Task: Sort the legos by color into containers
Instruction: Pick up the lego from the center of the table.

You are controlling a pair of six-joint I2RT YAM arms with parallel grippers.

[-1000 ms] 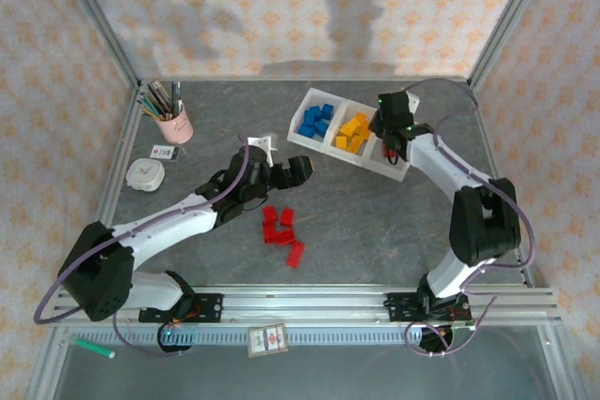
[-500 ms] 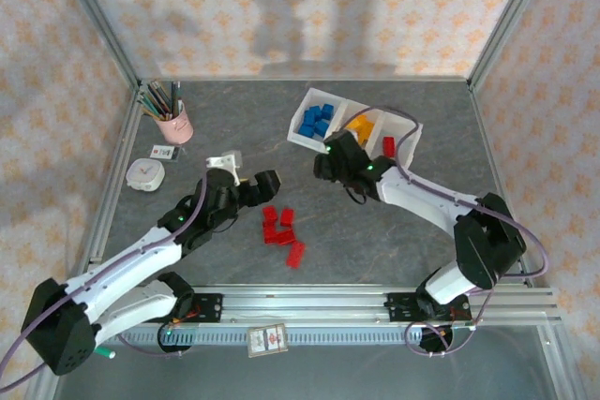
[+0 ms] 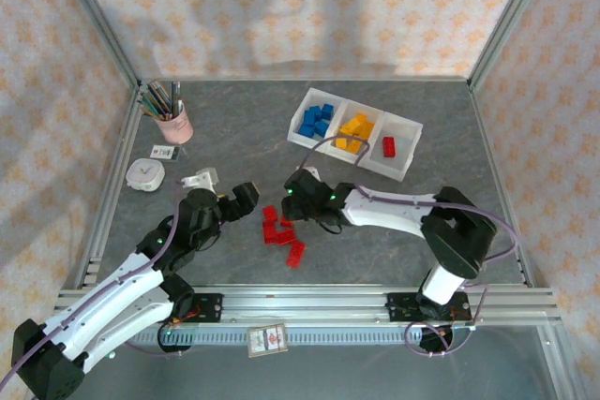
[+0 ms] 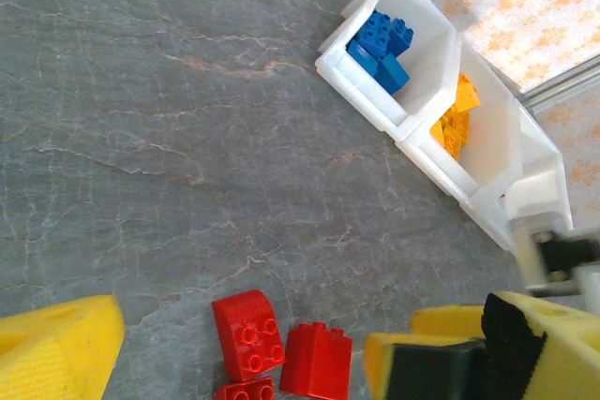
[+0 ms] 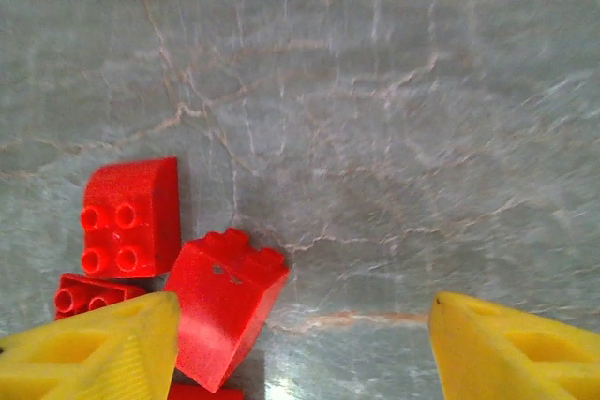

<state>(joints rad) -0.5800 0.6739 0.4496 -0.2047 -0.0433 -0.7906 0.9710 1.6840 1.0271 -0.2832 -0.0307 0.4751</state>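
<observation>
Right tool point(image 5: 300, 353): jaws wide apart, nothing gripped. It sits low over the loose red bricks point(image 3: 273, 229), which lie mid-tabletop, a bit toward the near edge. Right wrist view: a tipped red brick point(image 5: 225, 302) is just beside one yellow finger point(image 5: 89, 348), can't tell if they touch. A curved-top red brick point(image 5: 131, 217) lies studs-up next to it, and another red one is partly hidden behind the finger.

Left tool point(image 4: 244, 339): also wide open and empty, just on the left-edge side of the same red pile and off the tabletop point(image 3: 234, 110). Left wrist view has three red bricks on the stone between its fingers, none clamped.

Tray point(image 4: 361, 100) sits diagonally toward the far right corner. Blue bricks point(image 3: 316, 121) are in the compartment nearest the left edge. Yellow-orange bricks point(image 3: 353, 132) are in the middle one. Single red brick point(image 3: 388, 146) is in the end compartment nearest the right edge.

Pink pencil cup point(image 3: 173, 125) stands near the far left corner, well apart from the bricks.
</observation>
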